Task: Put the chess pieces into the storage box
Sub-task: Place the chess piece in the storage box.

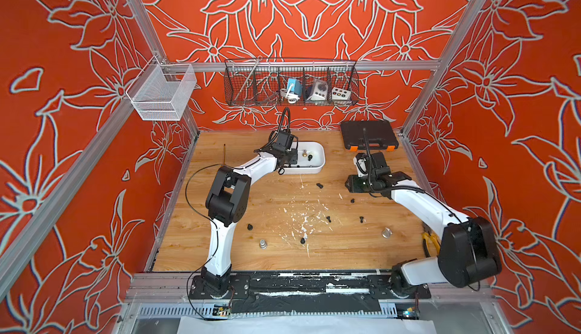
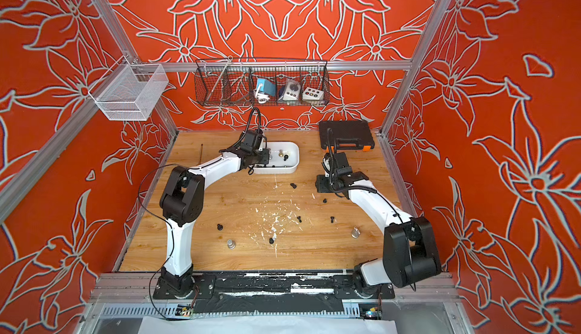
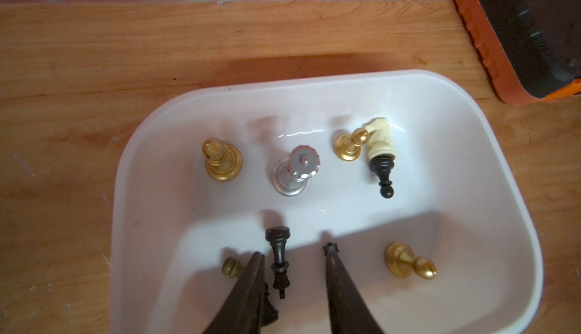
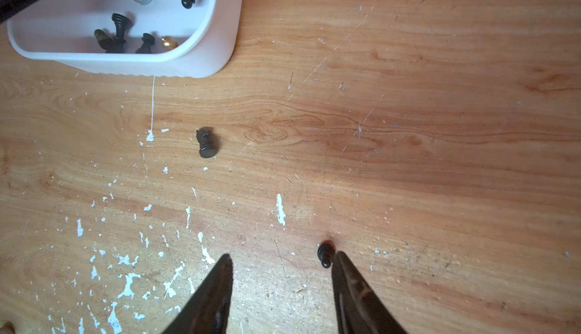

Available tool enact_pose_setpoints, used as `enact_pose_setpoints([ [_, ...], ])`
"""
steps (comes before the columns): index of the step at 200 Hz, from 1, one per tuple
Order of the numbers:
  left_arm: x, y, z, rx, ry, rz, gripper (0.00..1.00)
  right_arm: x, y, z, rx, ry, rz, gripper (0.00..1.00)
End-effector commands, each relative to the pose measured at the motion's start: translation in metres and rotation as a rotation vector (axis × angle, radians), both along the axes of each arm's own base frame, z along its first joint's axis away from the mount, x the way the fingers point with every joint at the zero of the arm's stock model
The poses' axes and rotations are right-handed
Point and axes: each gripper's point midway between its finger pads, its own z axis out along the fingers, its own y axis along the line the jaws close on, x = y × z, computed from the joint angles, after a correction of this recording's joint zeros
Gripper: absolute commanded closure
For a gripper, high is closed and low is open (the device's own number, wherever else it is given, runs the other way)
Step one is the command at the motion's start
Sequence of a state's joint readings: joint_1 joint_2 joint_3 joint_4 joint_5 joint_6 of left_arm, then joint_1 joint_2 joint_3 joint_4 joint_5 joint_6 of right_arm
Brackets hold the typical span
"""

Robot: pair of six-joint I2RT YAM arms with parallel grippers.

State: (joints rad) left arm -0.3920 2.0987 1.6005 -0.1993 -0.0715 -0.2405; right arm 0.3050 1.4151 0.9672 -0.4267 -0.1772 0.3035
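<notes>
Hovering over the white storage box [image 3: 345,96], the left tool [image 3: 293,250] is parted around a loose black chess piece [image 3: 278,263]; the right tool [image 4: 283,254] gapes beside a black pawn [image 4: 325,254] on the tabletop [image 4: 408,128].

Smooth white plastic storage box [image 3: 465,134] beneath left gripper [image 3: 293,250], glossy, light streak across floor. Inside, chess pieces [image 3: 408,261] vary: gold pieces [image 3: 221,162] satin metallic; silver piece [image 3: 292,172] polished, mirror-bright; cream knight [image 3: 380,137] smooth, soft sheen; black pieces [image 3: 382,172] dull, near matt. Left fingers [image 3: 248,285] dark, matt. Ahead of right gripper [image 4: 283,254], tabletop [image 4: 408,128]: wood grain, low sheen, scratched, flecked with white chips. Small black pawn [image 4: 325,254] beside right fingertip equally dull. Beyond box from left gripper, black case [image 3: 528,27]: ribbed matt plastic, orange edge.
</notes>
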Motion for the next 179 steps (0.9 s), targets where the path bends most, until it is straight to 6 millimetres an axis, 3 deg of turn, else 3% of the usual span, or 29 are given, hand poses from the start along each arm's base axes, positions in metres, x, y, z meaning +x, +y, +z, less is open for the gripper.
enact_pose_setpoints([
  [1,-0.001,0.0,0.028,-0.05,-0.047,-0.004,0.64,-0.006,-0.005,0.002,-0.002,0.004,-0.016,0.47],
  [73,-0.022,-0.002,0.074,-0.165,-0.146,-0.101,0.6,-0.004,0.002,0.007,0.024,-0.02,0.024,0.47],
  [133,-0.065,0.013,0.097,-0.252,-0.201,-0.161,0.59,-0.003,0.012,0.004,0.007,0.0,0.121,0.47],
  [179,-0.096,0.025,0.106,-0.301,-0.241,-0.183,0.58,0.005,0.035,-0.008,-0.02,0.064,0.205,0.47],
])
